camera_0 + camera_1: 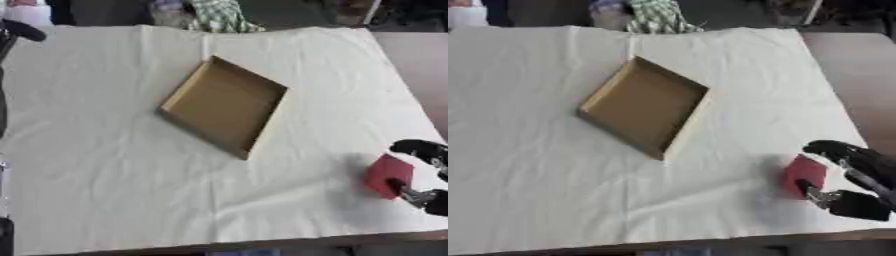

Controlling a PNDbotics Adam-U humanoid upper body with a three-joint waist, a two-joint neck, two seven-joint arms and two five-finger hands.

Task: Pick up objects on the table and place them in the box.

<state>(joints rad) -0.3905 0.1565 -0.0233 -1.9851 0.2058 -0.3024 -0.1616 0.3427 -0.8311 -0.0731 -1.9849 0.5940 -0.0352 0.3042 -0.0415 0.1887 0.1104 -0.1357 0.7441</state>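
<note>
Red, roughly cube-shaped block (803, 175) is sitting at about four o'clock on the white cloth-covered table (105, 150), showing no readable writing; it is tilting with its long axis running roughly from eleven to five o'clock. The robot's right hand (846, 177) is open beside it, with one finger at its five o'clock side and the other standing clear toward two o'clock. A shallow open brown cardboard box (224, 104) is lying well apart, toward ten o'clock from the block, turned diagonally.

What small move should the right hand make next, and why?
Probably close: the right hand has its fingers open about the red block but isn't holding it yet, the block seems to rest on the white cloth, and the brown box looks empty.
</note>
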